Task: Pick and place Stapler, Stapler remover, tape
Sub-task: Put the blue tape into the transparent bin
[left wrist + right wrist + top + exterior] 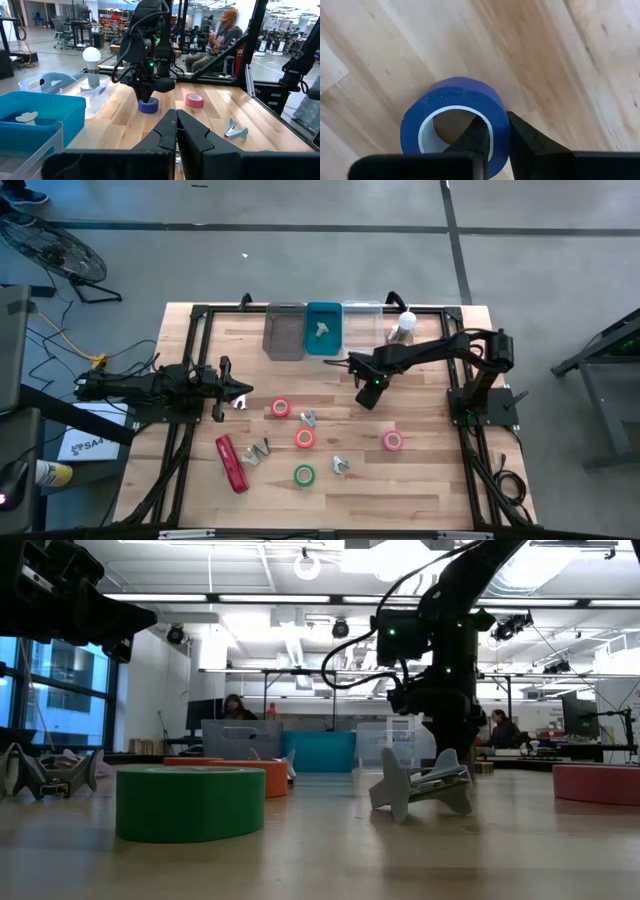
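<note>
The right pincer (495, 137) pinches the wall of a blue tape roll (455, 107), one finger inside the ring and one outside, the roll resting on the wooden surface (420, 480) toward four o'clock of centre. The left pincer (238, 389) waits at nine o'clock, fingers pressed together. The red stapler (231, 463) lies toward seven o'clock.

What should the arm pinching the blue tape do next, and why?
Probably lift straight up. The right end effector has one finger inside the blue tape and one outside, pinching its wall, and the roll lies flat on the table. Lifting would show whether the grip holds.
</note>
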